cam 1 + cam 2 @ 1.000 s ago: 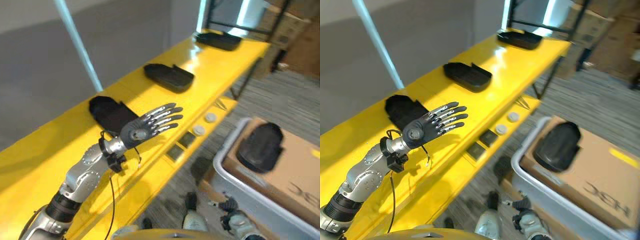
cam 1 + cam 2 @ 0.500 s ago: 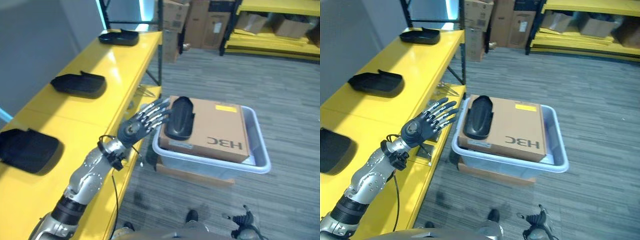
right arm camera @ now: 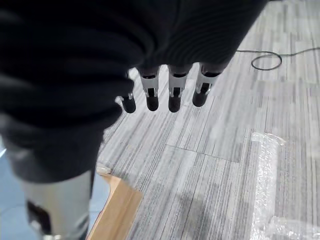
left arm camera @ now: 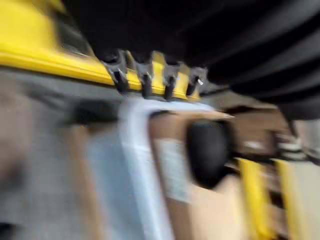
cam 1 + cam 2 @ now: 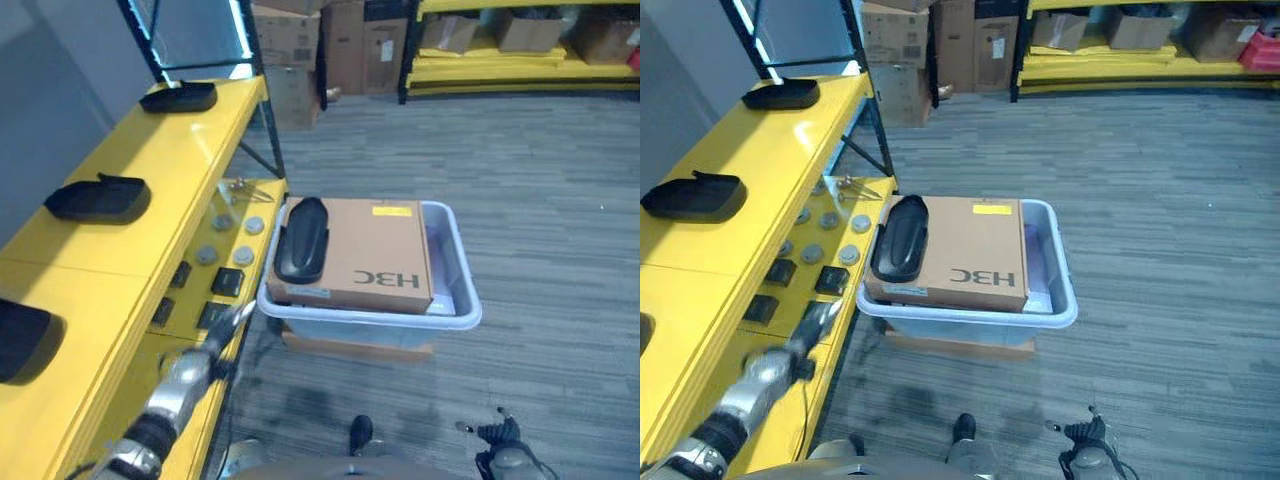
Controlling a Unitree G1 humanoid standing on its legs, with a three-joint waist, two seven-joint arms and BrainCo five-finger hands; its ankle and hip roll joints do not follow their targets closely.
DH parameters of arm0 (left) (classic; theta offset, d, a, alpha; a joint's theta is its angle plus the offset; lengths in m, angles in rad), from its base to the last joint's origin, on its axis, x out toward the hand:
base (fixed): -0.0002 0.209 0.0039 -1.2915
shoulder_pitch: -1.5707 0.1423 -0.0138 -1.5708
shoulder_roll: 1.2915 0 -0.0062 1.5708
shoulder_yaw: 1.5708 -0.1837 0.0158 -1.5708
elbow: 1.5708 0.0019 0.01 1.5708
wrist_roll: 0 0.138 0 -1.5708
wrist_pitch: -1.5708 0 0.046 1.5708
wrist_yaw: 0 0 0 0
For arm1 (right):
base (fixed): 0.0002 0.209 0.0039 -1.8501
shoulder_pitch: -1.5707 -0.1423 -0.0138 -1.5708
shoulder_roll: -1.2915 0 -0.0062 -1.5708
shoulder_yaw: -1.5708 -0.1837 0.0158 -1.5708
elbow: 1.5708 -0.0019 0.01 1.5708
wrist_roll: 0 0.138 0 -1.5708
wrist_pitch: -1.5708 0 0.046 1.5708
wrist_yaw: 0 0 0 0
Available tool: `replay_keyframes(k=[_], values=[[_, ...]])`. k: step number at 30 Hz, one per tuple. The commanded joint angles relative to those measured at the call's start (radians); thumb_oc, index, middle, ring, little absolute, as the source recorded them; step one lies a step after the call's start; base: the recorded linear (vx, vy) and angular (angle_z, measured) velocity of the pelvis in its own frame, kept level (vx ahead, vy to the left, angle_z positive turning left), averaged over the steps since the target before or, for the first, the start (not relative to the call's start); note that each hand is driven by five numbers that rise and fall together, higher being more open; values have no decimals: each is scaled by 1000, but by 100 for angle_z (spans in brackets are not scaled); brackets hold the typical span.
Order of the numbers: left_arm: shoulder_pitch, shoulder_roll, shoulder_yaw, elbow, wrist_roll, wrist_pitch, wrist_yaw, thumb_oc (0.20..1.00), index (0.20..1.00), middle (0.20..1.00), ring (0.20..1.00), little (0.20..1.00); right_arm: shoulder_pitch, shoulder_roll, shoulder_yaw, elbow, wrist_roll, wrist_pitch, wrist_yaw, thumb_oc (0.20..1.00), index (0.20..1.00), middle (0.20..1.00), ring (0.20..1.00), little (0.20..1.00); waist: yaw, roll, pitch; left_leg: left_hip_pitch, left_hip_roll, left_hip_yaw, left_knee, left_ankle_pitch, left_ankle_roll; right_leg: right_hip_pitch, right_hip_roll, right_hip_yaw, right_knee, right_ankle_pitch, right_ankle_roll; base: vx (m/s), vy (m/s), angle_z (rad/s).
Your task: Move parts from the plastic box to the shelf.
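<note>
Left hand [image 5: 232, 322] hangs empty beside box [image 5: 455, 300]; part [image 5: 301, 239] apart.

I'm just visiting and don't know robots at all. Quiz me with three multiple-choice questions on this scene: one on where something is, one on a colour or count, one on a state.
1. Where does the dark part by the plastic box lie?
A. On the floor
B. On the cardboard carton in the box
C. In the left hand

2. What colour is the shelf?
A. Yellow
B. Blue
C. White

3. How are the right hand's fingers?
A. Curled round a part
B. Pinching a cloth
C. Straight, holding nothing

Answers:
1. B: the part rests on the brown carton that sits in the box.
2. A: its top is bright yellow, with other dark parts lying on it.
3. C: the right wrist view shows the fingers hanging straight over bare floor.
</note>
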Motion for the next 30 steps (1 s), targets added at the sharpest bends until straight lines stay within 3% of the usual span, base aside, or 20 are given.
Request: replay_keyframes(k=[1,5,8,10,13,15,18,23,28,30], values=[[-10,-21,17,1,188,-108,158,1000,1000,1000,1000,1000,9,4,2,-81,134,-79,-92,1000,1000,1000,1000,1000,11,-1,37,-59,-7,21,-7,38,98,51,-82,-32,35,3,130,43,62,-23],[-1,-57,15,192,241,-141,271,1000,1000,1000,1000,1000,-7,5,-25,-142,205,-141,-148,1000,1000,1000,1000,1000,3,-2,44,-23,-24,7,-33,12,107,40,-90,-30,60,-14,132,31,64,-36],[68,-74,51,321,245,-173,345,1000,1000,1000,1000,1000,-45,-36,-131,-359,207,-264,-278,1000,1000,1000,1000,1000,10,-5,55,28,-60,-16,-95,1,118,47,-86,-19,45,-9,142,91,100,-5],[107,-79,80,346,293,-184,356,1000,1000,1000,1000,1000,-74,-86,-265,-567,167,-261,-326,1000,1000,1000,1000,1000,22,-10,48,41,-76,-30,-125,0,126,54,-83,-23,24,-1,150,99,74,-14],[138,-71,90,336,352,-172,350,1000,1000,1000,1000,1000,-117,-152,-351,-766,106,-237,-381,1000,1000,1000,1000,1000,49,-12,41,37,-89,-52,-137,-5,134,58,-83,-34,13,0,159,80,69,16],[151,-67,96,344,360,-180,337,1000,1000,1000,1000,1000,-160,-187,-373,-831,102,-186,-377,1000,1000,1000,1000,1000,69,-13,37,31,-95,-64,-141,-7,134,61,-83,-42,7,-1,162,60,79,11],[163,-67,95,361,360,-184,333,1000,1000,1000,1000,1000,-236,-224,-363,-835,99,-131,-343,1000,1000,1000,1000,1000,101,-12,36,23,-103,-80,-144,-9,133,64,-85,-57,0,-1,165,31,83,17],[155,-60,78,418,346,-221,333,1000,1000,1000,1000,1000,-406,-238,-247,-714,125,-45,-311,1000,1000,1000,1000,1000,175,-5,62,-16,-118,-122,-140,-2,136,49,-98,-94,8,-2,165,-57,80,20],[140,-56,31,472,307,-265,323,1000,1000,1000,1000,1000,-562,-223,-106,-458,122,-67,-309,1000,1000,1000,1000,1000,251,20,107,-61,-144,-181,-132,6,147,23,-120,-132,38,-14,167,-106,109,35],[138,-59,21,483,305,-276,325,1000,1000,1000,1000,1000,-585,-223,-82,-424,149,-73,-307,1000,1000,1000,1000,1000,260,23,115,-67,-149,-189,-131,7,148,20,-124,-138,42,-14,168,-62,66,41]])
